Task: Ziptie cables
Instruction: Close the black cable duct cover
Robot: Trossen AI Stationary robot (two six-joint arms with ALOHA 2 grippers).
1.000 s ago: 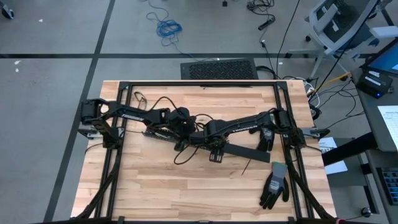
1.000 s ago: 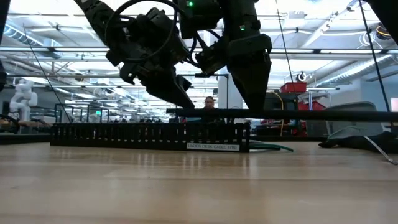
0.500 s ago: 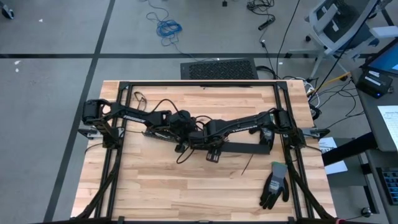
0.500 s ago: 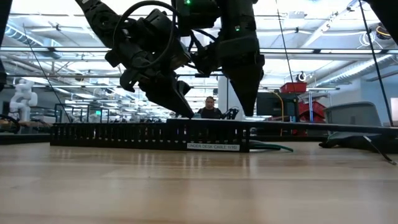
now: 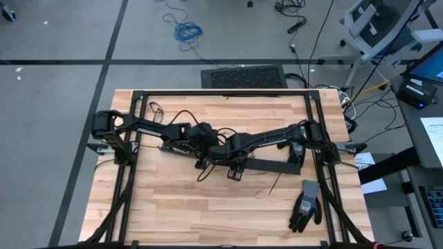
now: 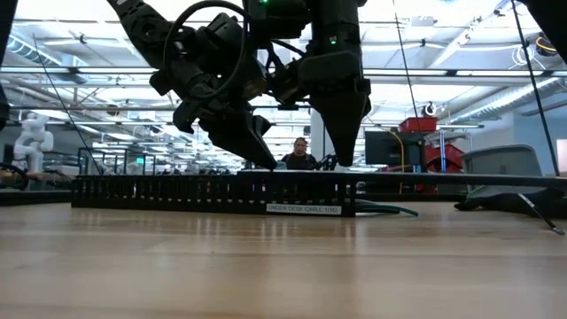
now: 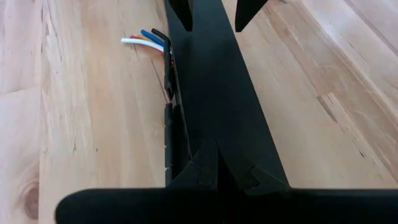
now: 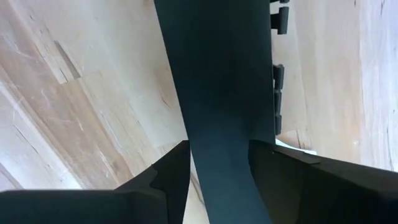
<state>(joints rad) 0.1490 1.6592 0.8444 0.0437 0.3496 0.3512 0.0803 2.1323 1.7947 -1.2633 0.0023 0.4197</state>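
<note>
Left wrist view: the left pincer point(image 7: 208, 165) is closed, empty, over a flat black cover point(image 7: 211, 93). The cables point(image 7: 144, 39) lie on the desk point(image 7: 81, 124) just beside it, only their coloured ends showing. They look light and limp, best taken near a gathered end.

Right wrist view: the right pincer point(image 8: 219, 155) straddles the cover; I cannot tell whether it has clamped.

The bench point(image 5: 173, 200) is pale wood in jointed planks, with visible grain, knots and a smooth satin finish. The long black lid strip point(image 7: 217, 106) between the fingers of the right gripper point(image 8: 214, 155) is matt plastic, flat and smooth. The slotted black cable duct point(image 6: 213, 192) beneath both grippers looks like moulded plastic. The cables point(image 7: 146, 40) beside the strip have smooth, slightly glossy plastic sheaths. The glove point(image 5: 305, 205), well apart from the grippers, looks like knitted cloth with a dark coated palm.
</note>
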